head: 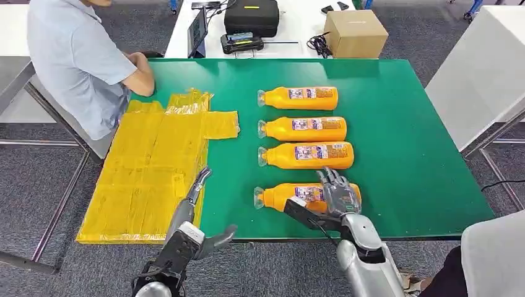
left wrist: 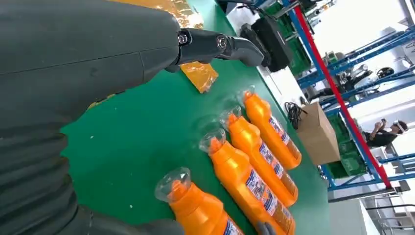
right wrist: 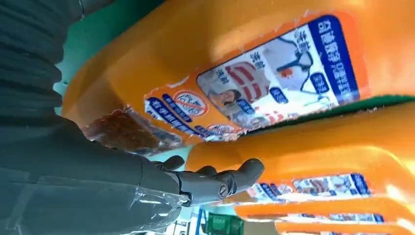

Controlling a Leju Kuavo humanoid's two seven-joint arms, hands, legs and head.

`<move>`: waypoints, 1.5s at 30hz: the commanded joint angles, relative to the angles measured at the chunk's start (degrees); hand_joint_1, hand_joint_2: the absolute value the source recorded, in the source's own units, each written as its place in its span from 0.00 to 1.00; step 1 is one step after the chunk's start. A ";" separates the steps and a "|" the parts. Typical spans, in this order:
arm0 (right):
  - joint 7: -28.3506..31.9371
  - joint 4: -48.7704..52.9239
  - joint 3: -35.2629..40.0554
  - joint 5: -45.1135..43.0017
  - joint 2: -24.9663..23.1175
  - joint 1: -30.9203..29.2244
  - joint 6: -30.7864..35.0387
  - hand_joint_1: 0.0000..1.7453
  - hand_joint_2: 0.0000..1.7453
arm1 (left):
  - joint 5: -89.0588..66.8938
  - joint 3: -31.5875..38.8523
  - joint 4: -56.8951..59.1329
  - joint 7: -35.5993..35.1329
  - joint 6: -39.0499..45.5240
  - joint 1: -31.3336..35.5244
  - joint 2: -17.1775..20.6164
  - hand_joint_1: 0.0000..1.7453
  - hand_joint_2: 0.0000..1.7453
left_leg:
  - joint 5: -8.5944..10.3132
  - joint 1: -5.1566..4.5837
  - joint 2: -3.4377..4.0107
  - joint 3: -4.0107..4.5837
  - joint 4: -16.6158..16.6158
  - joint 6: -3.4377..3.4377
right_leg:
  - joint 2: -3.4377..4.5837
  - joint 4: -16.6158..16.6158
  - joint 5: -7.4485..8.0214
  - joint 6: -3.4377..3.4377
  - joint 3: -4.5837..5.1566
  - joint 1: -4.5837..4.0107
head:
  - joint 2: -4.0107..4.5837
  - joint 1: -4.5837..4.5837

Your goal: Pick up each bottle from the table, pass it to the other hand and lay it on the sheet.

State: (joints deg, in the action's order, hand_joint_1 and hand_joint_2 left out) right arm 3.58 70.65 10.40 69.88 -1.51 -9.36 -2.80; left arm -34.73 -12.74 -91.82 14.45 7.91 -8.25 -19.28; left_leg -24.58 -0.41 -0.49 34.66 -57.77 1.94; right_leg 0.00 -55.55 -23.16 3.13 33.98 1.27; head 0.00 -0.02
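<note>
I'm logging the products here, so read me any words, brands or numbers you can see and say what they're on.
No text reads cleanly.
Nearest bottle label: blue and red Chinese characters plus a prohibition sign, too blurred to quote.
Other bottles' labels: too small.
Cardboard box: faint print, unreadable.

My worktop (head: 408,148) is flat green; the sheet (head: 148,167) on it is glossy yellow, crinkled in bands; the 4 bottles (head: 308,129) are orange with clear caps, each carrying a label (right wrist: 279,73) of white, blue and red print; my right hand (head: 337,197) is grey with darker fingers (head: 331,179); my left hand (head: 195,210) is grey too; the box (head: 355,33) is brown; the person's shirt (head: 74,55) is pale blue.
</note>
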 commanded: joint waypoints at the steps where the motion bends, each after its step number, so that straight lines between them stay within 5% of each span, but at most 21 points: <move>1: -0.21 -11.09 5.15 -0.97 4.36 -5.02 -2.44 0.00 1.00 | 0.02 -0.47 3.78 0.08 -0.36 1.96 -0.71 0.00 1.00 | -0.05 0.05 0.03 -0.19 0.04 -0.07 | 0.00 0.08 -0.03 -0.09 -0.21 -0.06 | 0.00 0.00; 14: -1.52 -14.26 8.87 -1.05 6.73 -6.68 -4.57 0.00 1.00 | 0.26 -0.44 3.92 0.37 -0.73 1.98 -0.55 0.00 1.00 | -0.02 0.08 0.00 -0.45 0.04 -0.09 | -0.09 0.12 0.00 -0.12 -0.44 -0.09 | 0.00 0.00; 15: -1.39 -14.35 8.93 -1.14 7.03 -6.63 -4.58 0.13 1.00 | 0.26 -0.51 3.95 0.41 -0.79 2.05 -0.55 0.00 1.00 | -0.02 0.07 0.02 -0.47 0.02 -0.08 | -0.07 0.10 0.00 -0.10 -0.44 -0.08 | 0.00 0.00; 16: -1.36 -14.46 8.88 -1.20 7.23 -6.45 -4.55 0.78 1.00 | 0.25 -0.54 4.01 0.41 -0.79 2.11 -0.58 0.00 1.00 | -0.01 0.04 0.02 -0.48 0.03 -0.06 | -0.06 0.08 0.00 -0.08 -0.44 -0.05 | 0.00 0.00; 17: -1.19 -14.36 8.93 -1.35 7.45 -6.29 -4.40 1.00 1.00 | 0.24 -0.59 4.17 0.42 -0.79 2.20 -0.58 0.00 1.00 | -0.02 0.09 -0.02 -0.54 0.03 -0.10 | -0.12 0.13 -0.01 -0.13 -0.54 -0.11 | 0.00 0.00; 24: 2.73 -12.67 8.80 -9.93 11.11 -3.08 -6.12 1.00 1.00 | 0.28 -1.31 5.36 0.78 -0.97 3.08 -0.15 0.00 1.00 | 0.02 0.03 -0.22 -0.63 0.06 -0.03 | -0.26 0.14 -0.04 -0.07 -0.63 -0.05 | 0.00 0.00; 45: 2.04 -12.65 7.76 -14.68 12.48 -0.59 -7.17 1.00 1.00 | 0.59 -1.69 5.90 0.97 -1.29 3.33 0.09 0.00 1.00 | -0.07 0.08 -0.27 -0.87 0.07 -0.03 | -0.28 0.20 -0.15 -0.06 -0.36 -0.12 | 0.00 0.00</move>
State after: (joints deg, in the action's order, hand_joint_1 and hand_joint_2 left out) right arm 5.81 62.66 18.03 58.18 9.64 -13.86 -7.87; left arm -34.67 -12.81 -90.03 15.45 7.19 -7.04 -19.19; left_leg -24.68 -0.42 -0.51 33.87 -57.78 2.00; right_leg 0.00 -55.49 -23.27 3.18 33.82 1.24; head 0.00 -0.02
